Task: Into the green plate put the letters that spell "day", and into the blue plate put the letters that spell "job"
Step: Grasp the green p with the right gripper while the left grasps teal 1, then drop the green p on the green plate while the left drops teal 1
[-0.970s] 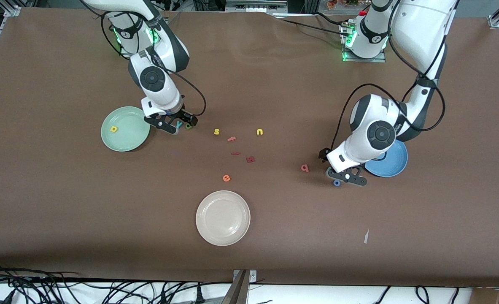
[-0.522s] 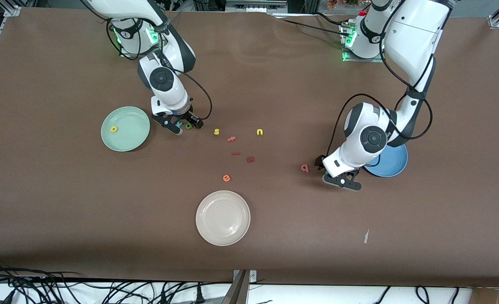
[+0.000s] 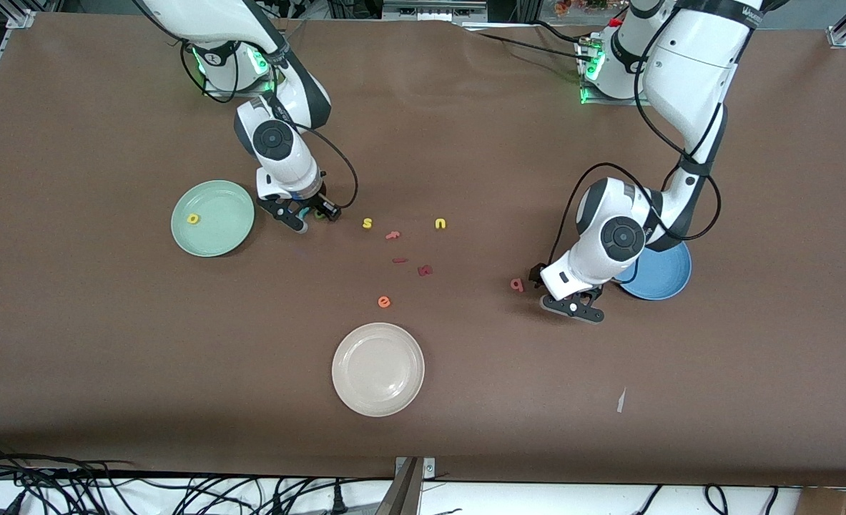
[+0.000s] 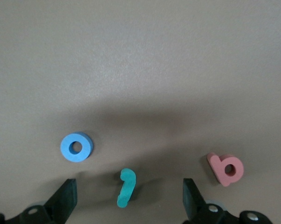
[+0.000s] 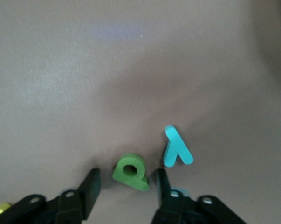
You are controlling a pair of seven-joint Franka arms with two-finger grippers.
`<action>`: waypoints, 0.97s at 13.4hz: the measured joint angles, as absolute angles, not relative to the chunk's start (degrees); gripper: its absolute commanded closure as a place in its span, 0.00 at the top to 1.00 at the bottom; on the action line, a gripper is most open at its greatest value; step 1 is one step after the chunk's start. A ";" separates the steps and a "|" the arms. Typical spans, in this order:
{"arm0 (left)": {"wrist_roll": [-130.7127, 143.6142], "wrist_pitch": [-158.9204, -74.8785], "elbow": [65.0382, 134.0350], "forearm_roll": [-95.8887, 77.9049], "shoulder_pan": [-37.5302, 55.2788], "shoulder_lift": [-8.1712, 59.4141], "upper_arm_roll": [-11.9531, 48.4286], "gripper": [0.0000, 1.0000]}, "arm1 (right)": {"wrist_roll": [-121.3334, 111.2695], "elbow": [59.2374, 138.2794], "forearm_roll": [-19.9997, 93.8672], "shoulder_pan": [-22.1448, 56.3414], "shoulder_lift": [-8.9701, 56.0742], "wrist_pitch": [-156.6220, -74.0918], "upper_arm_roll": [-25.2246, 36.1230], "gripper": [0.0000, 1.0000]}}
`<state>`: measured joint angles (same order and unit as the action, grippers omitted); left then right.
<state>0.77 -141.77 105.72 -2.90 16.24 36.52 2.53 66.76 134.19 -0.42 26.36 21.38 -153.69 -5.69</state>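
Closing around the dark green "d" (image 5: 131, 172), the right gripper (image 5: 127, 186) has its jaws partly drawn in, one finger on each side of the letter, but you cannot yet call it a firm hold; the foam sits low on the brown table cover (image 3: 465, 400). Watch the teal "y" (image 5: 176, 147): it lies just beside one finger, and a skewed squeeze could nudge it away or pinch both letters at once. That gripper works beside the green plate (image 3: 226, 239), toward the right arm's end of the table, where the yellow rounded letter (image 3: 193, 219) already lies.

Your left gripper (image 4: 129, 198) stands wide open and holds nothing, straddling the teal hooked stick (image 4: 126, 187). The blue ring "o" (image 4: 76, 147) lies near one finger and the pink-red "b" (image 4: 225, 169) near the other, so a careless descent may push either of them. The stick is thin and flat; the jaws may slide over it or flip it. This group sits beside the blue plate (image 3: 669, 282), toward the left arm's end.

Stray letters lie mid-table: yellow "s" (image 3: 367, 223), yellow "u" (image 3: 440, 224), orange "e" (image 3: 384, 302); the cream-white plate (image 3: 377, 369) sits nearer the front edge.
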 measured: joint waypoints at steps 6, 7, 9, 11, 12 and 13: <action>0.77 -141.77 106.90 -2.90 16.24 36.71 2.46 0.68 | 66.77 134.09 -0.42 26.37 21.36 -154.02 -5.18 0.29; 0.77 -141.77 106.90 -2.90 16.24 36.71 2.46 0.58 | 66.77 134.01 -0.42 26.38 21.34 -154.22 -5.20 0.27; 0.77 -141.78 106.86 -2.80 16.23 36.58 2.27 0.44 | 66.79 133.96 -0.41 26.38 21.34 -154.24 -5.21 0.23; 0.76 -141.78 106.86 -2.78 16.24 36.54 2.20 0.32 | 66.77 133.87 -0.43 26.38 21.34 -154.18 -5.20 0.23; 0.75 -141.78 106.82 -2.78 16.24 36.49 2.25 0.27 | 66.71 133.48 -0.46 26.38 21.34 -153.75 -5.13 0.23; 0.75 -141.78 106.81 -2.78 16.28 36.39 2.36 0.24 | 66.57 132.29 -0.50 26.37 21.29 -151.75 -5.06 0.23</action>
<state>0.75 -141.78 106.81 -2.78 16.28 36.39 2.36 66.57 132.29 -0.50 26.37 21.29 -151.75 -5.06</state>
